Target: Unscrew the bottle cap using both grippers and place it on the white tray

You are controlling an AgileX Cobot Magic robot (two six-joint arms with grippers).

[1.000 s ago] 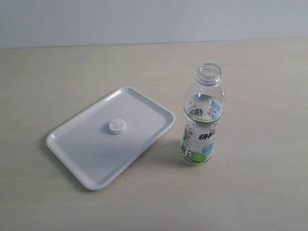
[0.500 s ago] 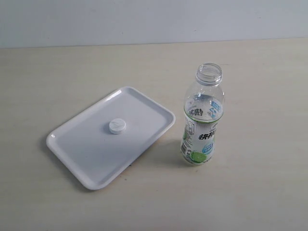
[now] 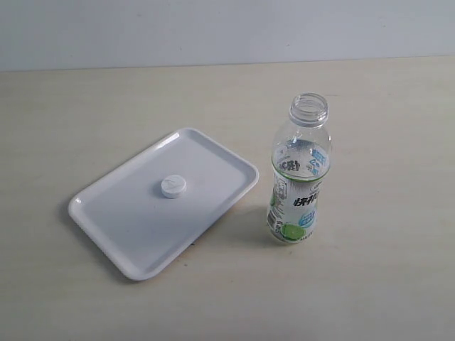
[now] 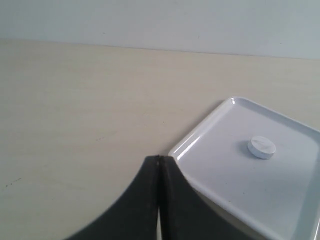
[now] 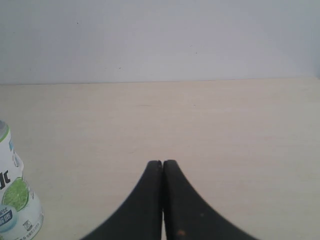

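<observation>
The white bottle cap lies flat on the white tray, near its middle. The clear bottle with the lime label stands upright to the right of the tray, its neck open and capless. Neither arm shows in the exterior view. In the left wrist view my left gripper is shut and empty, its tips beside a corner of the tray, with the cap farther off. My right gripper is shut and empty over bare table; the bottle sits at that view's edge.
The pale wooden table spreads around the tray and bottle. A plain light wall rises at the table's far edge. Nothing else stands on the table.
</observation>
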